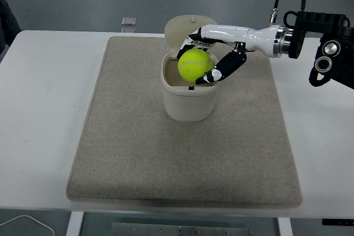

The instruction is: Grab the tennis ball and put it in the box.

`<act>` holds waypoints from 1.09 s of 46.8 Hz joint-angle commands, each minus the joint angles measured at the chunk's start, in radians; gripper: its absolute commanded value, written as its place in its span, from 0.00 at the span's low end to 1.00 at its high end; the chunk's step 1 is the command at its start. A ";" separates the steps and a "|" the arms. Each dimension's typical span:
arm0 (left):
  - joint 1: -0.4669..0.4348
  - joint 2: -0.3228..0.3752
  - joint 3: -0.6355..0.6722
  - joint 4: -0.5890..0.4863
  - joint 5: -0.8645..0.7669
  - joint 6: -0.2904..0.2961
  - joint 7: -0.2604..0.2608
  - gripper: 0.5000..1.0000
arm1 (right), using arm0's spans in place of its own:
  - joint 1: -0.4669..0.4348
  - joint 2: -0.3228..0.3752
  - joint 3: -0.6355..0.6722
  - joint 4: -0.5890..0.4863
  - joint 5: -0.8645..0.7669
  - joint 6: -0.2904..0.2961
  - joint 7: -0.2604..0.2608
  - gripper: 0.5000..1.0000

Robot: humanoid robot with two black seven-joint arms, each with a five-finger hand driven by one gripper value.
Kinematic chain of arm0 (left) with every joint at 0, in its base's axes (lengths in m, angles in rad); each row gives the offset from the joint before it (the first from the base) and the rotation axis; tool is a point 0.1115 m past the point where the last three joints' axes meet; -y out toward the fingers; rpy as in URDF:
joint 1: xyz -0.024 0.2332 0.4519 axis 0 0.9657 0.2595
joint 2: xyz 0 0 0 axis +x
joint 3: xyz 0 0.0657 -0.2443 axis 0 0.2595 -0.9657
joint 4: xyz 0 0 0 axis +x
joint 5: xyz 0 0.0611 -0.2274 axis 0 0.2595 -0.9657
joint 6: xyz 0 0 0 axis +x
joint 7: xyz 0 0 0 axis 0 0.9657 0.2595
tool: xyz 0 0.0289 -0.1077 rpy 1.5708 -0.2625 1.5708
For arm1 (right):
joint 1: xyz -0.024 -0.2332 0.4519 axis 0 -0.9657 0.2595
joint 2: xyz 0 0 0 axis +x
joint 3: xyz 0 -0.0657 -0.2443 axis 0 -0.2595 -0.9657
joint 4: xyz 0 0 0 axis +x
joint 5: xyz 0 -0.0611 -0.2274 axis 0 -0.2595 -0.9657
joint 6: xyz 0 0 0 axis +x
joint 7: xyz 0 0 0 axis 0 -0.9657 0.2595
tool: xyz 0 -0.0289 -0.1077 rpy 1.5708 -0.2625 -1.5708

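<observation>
A yellow-green tennis ball (194, 64) hangs right over the mouth of the cream box (187, 103), which stands on the grey mat with its lid tipped open behind. My right hand (206, 58) comes in from the right edge and is shut on the ball, black thumb under its right side and the other fingers curled behind it. The ball's lower part sits level with the box rim. My left arm does not show.
The beige mat (133, 136) covers most of the white table (38, 109). A small grey object (128, 21) lies at the table's far edge. A white cable (27, 222) shows at the bottom left, below the table edge.
</observation>
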 commanded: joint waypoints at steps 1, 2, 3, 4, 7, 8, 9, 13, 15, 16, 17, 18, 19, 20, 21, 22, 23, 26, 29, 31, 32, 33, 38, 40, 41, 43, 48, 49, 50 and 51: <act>0.000 0.000 0.000 0.000 0.000 0.000 0.000 0.98 | 0.000 0.000 -0.001 0.000 0.000 0.000 0.000 0.28; 0.000 0.000 0.000 0.000 -0.001 0.000 0.000 0.98 | 0.000 0.000 -0.001 0.000 0.000 0.000 0.000 0.29; 0.000 0.000 0.000 0.000 -0.001 0.000 0.000 0.98 | 0.000 0.000 -0.001 0.000 0.000 0.000 0.000 0.31; 0.000 0.000 0.000 0.000 -0.001 0.000 0.000 0.98 | 0.000 0.000 -0.001 0.000 0.000 0.000 0.000 0.33; 0.000 0.000 0.000 0.000 -0.001 0.000 0.000 0.98 | 0.000 0.000 -0.001 0.000 0.000 0.000 0.000 0.36; 0.000 0.000 0.000 0.000 -0.001 0.000 0.000 0.98 | 0.000 0.000 -0.001 0.000 0.000 0.000 0.000 0.36; 0.000 0.000 0.000 0.000 -0.001 0.000 0.000 0.98 | 0.000 0.000 -0.001 0.000 0.000 0.000 0.000 0.36; 0.000 0.000 0.000 0.000 0.000 0.000 0.000 0.98 | 0.000 0.000 -0.001 0.000 0.000 0.000 0.000 0.40; 0.000 0.000 0.000 0.000 0.000 0.000 0.000 0.98 | 0.000 0.000 -0.001 0.000 0.000 0.000 0.000 0.43; 0.000 0.000 0.000 0.000 -0.001 0.000 0.000 0.98 | 0.000 0.000 -0.001 0.000 0.000 0.000 0.000 0.44; 0.000 0.000 0.000 0.000 -0.001 0.000 0.000 0.98 | 0.000 0.000 -0.001 0.000 0.000 0.000 0.000 0.45; 0.000 0.000 0.000 0.000 -0.001 0.000 0.000 0.98 | 0.000 0.000 -0.001 0.000 0.000 0.000 0.000 0.46; 0.000 0.000 0.000 0.000 -0.001 0.000 0.000 0.98 | 0.000 0.000 -0.001 0.000 0.000 0.000 0.000 0.49; 0.000 0.000 0.000 0.000 0.000 0.000 0.000 0.98 | -0.002 0.000 -0.001 0.000 0.000 0.000 0.000 0.52; 0.000 0.000 0.000 0.000 0.000 0.000 0.000 0.98 | -0.002 0.000 -0.001 0.000 0.000 0.000 0.000 0.52; 0.000 0.000 0.000 0.000 -0.001 0.000 0.000 0.98 | -0.002 0.000 -0.001 0.000 0.000 0.000 0.000 0.54; 0.000 0.000 0.000 0.000 0.000 0.000 0.000 0.98 | -0.002 0.000 -0.001 0.000 0.001 0.000 0.000 0.54; 0.000 0.000 0.000 0.000 -0.001 0.000 0.000 0.98 | -0.002 0.000 -0.001 0.000 0.000 0.000 0.000 0.58; 0.000 0.000 0.000 0.000 -0.001 0.000 0.000 0.98 | -0.002 0.000 -0.001 0.000 0.001 0.000 0.000 0.59; 0.000 0.000 0.000 0.000 -0.001 0.000 0.000 0.98 | -0.002 0.000 -0.001 0.000 0.001 0.000 0.000 0.61; 0.000 0.000 0.000 0.000 0.000 0.000 0.000 0.98 | -0.002 0.000 -0.001 0.000 0.001 0.000 0.000 0.61; 0.000 0.000 0.000 0.000 0.000 0.000 0.000 0.98 | -0.002 0.000 -0.001 0.000 0.001 0.000 0.000 0.61; 0.000 0.000 0.000 0.000 -0.001 0.000 0.000 0.98 | -0.002 0.000 -0.001 0.000 0.000 0.000 0.000 0.63; 0.000 0.000 0.000 0.000 0.000 0.000 0.000 0.98 | -0.002 0.000 -0.001 0.000 0.000 0.000 0.000 0.64; 0.000 0.000 0.000 0.000 0.000 0.000 0.000 0.98 | -0.002 0.000 -0.001 0.000 0.000 0.000 0.000 0.64; 0.000 0.000 0.000 0.000 0.000 0.000 0.000 0.98 | -0.002 0.000 -0.001 0.000 0.000 0.000 0.000 0.65; 0.000 0.000 0.000 0.000 0.000 0.000 0.000 0.98 | -0.003 0.000 -0.001 -0.004 0.000 0.000 0.000 0.66; 0.000 0.000 0.000 0.000 0.000 0.000 0.000 0.98 | -0.003 0.002 -0.001 -0.004 0.000 0.000 0.000 0.67; 0.000 0.000 0.000 0.000 -0.001 0.000 0.000 0.98 | -0.006 0.000 -0.001 -0.004 0.000 0.000 0.000 0.68; 0.000 0.000 0.000 0.000 -0.001 0.000 0.000 0.98 | -0.006 0.000 -0.001 -0.004 0.000 0.000 0.000 0.69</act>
